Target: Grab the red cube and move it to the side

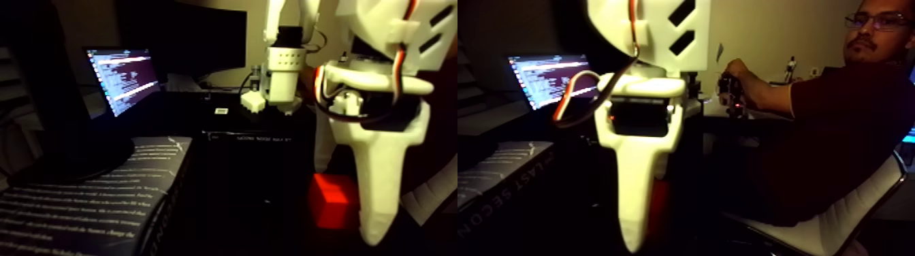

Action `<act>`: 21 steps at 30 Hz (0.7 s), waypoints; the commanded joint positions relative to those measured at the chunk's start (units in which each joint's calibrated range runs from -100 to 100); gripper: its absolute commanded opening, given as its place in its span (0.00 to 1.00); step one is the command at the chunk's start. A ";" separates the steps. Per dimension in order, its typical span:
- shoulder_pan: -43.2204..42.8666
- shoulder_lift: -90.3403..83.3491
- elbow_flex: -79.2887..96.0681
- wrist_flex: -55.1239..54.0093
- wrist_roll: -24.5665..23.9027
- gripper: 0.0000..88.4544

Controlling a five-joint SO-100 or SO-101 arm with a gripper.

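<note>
Gripper [373,228] finger beside red cube [330,199], touching

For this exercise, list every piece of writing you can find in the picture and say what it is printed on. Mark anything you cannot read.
"LAST SECON": partly legible, seemingly upside down, on the book's edge.
White lines on the book cover: too blurred to read.
Small label on the dark box: too blurred to read.
Lines on the laptop screen: too small to read.
Red cube and gripper: no writing seen.

Dim room, pale wall [762,34], a lit laptop screen [122,78] on a dark desk [225,170], a white chair [837,225]
</note>
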State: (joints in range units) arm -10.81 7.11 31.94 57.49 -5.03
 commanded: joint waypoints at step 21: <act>1.40 2.47 -5.68 0.62 -0.28 0.45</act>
State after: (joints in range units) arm -10.42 9.72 28.13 57.49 -5.19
